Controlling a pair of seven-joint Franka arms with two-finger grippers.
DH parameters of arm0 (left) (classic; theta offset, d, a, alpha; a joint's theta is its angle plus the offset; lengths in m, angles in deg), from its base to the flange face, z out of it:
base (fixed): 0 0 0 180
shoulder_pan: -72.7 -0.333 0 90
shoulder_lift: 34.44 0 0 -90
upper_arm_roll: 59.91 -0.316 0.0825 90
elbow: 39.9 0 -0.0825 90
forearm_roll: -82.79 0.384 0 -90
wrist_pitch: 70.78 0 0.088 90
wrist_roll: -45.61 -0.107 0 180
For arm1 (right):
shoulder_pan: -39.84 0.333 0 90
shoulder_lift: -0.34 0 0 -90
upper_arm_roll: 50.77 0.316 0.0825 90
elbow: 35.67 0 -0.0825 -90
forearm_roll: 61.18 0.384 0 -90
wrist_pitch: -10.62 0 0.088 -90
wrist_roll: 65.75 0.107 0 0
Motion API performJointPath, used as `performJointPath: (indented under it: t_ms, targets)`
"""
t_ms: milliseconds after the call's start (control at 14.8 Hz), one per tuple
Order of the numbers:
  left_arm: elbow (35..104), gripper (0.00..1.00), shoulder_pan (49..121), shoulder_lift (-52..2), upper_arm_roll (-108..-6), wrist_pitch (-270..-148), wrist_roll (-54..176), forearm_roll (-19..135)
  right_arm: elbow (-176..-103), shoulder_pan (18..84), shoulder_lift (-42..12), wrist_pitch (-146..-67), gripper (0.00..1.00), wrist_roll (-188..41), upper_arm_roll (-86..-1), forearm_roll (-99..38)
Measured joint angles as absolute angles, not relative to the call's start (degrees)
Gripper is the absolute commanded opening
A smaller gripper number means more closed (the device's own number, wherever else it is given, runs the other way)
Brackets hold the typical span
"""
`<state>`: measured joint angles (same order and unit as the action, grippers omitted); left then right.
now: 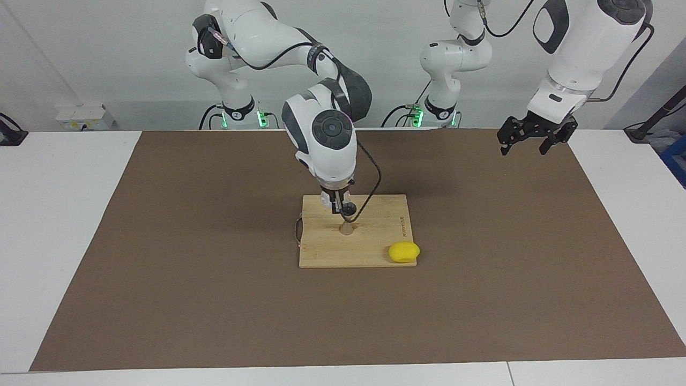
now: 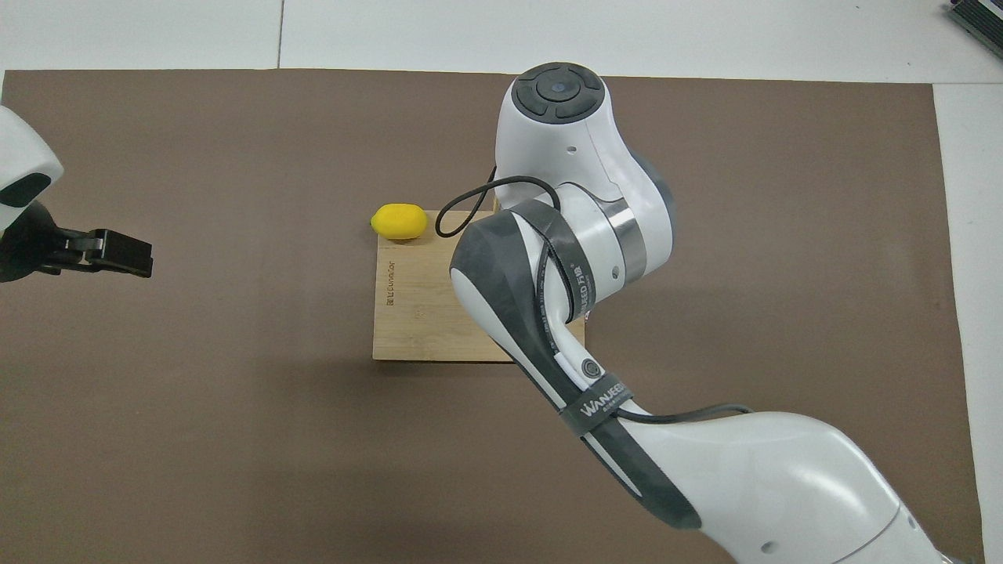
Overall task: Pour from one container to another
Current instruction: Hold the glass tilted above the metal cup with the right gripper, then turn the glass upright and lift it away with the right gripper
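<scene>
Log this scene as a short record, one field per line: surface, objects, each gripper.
surface: brown mat on a white table
board: wooden cutting board mid-mat
lemon: yellow lemon on the board's corner toward the left arm's end
jigger: metal jigger upright on the board
glass cup: clear glass cup, held above the board beside the jigger
right gripper: right gripper over the board, jaws shut on the cup
left gripper: left gripper waits raised over the mat's edge, jaws open
</scene>
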<state>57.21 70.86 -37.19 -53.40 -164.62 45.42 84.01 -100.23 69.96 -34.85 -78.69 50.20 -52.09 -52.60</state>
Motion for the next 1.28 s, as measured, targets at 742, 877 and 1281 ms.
performJointPath:
  t_ms: [742, 877, 1281]
  targets:
    - [57.21, 1.0, 70.86, -37.24, -53.4, -164.55, 45.42, 84.01, -100.21, 67.17, -33.83, -82.98, 0.0, 49.98, -52.09, -46.69]
    - [57.21, 1.0, 70.86, -37.25, -53.4, -164.55, 45.42, 84.01, -100.76, 65.83, -33.29, -84.4, 0.0, 49.56, -52.1, -44.01]
    - [57.21, 1.0, 70.86, -37.29, -53.4, -164.55, 45.42, 84.01, -105.8, 58.52, -30.17, -87.48, 0.0, 40.77, -52.14, -32.27]
